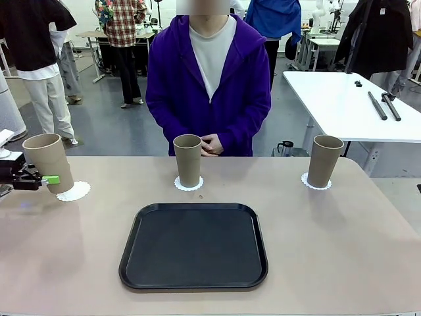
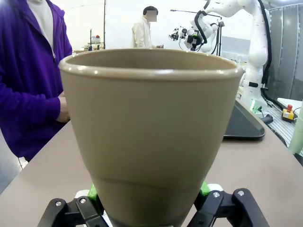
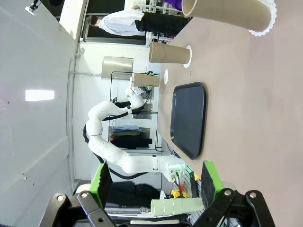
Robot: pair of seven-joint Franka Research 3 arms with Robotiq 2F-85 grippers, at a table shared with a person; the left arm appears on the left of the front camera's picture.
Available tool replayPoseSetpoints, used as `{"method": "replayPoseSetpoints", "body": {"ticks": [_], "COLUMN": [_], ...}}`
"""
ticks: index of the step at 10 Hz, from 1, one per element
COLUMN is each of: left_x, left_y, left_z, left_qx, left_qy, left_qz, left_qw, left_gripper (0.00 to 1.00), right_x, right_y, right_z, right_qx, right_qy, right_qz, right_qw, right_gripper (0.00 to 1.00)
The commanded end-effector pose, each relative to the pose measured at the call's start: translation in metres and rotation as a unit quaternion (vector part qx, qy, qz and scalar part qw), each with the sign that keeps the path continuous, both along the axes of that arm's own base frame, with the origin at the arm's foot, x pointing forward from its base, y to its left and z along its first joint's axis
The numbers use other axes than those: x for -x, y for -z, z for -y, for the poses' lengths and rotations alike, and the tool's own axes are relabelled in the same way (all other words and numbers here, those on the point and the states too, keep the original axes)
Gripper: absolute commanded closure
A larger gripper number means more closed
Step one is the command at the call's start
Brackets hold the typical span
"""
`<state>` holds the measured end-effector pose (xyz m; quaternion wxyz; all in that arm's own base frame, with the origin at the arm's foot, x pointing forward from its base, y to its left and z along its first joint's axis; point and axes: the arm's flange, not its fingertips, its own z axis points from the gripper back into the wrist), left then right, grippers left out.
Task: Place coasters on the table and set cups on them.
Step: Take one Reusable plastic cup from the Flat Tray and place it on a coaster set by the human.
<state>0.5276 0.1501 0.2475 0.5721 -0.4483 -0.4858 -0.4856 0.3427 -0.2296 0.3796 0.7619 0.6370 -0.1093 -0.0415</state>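
Note:
Three tan cups are in the front view. My left gripper (image 1: 47, 179) is shut on the lower part of the left cup (image 1: 49, 160), which tilts with its base over the left edge of a white lacy coaster (image 1: 75, 191); I cannot tell whether they touch. In the left wrist view that cup (image 2: 151, 127) stands between the green pads (image 2: 205, 188). The middle cup (image 1: 188, 160) stands upright on a coaster (image 1: 189, 185), and the right cup (image 1: 325, 160) on another coaster (image 1: 313, 184). My right gripper (image 3: 154, 189) is open with nothing between its fingers, above the beige table (image 1: 329, 250).
A black tray (image 1: 194, 245) lies bare at the table's near middle. A person in a purple jacket (image 1: 208, 85) stands at the far edge with hands clasped behind the middle cup. A white table (image 1: 342, 99) with black rods stands behind on the right.

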Motion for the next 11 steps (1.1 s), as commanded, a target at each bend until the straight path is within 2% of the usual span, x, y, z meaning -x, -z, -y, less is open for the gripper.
{"method": "replayPoseSetpoints", "body": {"ticks": [1,11], "left_x": [-0.019,-0.036], "left_y": [0.004,0.03], "left_z": [0.004,0.002], "left_qx": [-0.003,-0.012], "left_qy": [-0.009,-0.011], "left_qz": [-0.006,-0.008], "left_qw": [1.0,1.0], "left_gripper": [0.18,0.18], "right_x": [0.001,0.001], "right_y": [-0.001,-0.001], "right_z": [0.0,0.0], "right_qx": [-0.001,-0.001], "right_qy": [-0.001,-0.001], "right_qz": [-0.003,-0.003], "right_qw": [1.0,1.0], "right_gripper": [0.0,0.0]}}
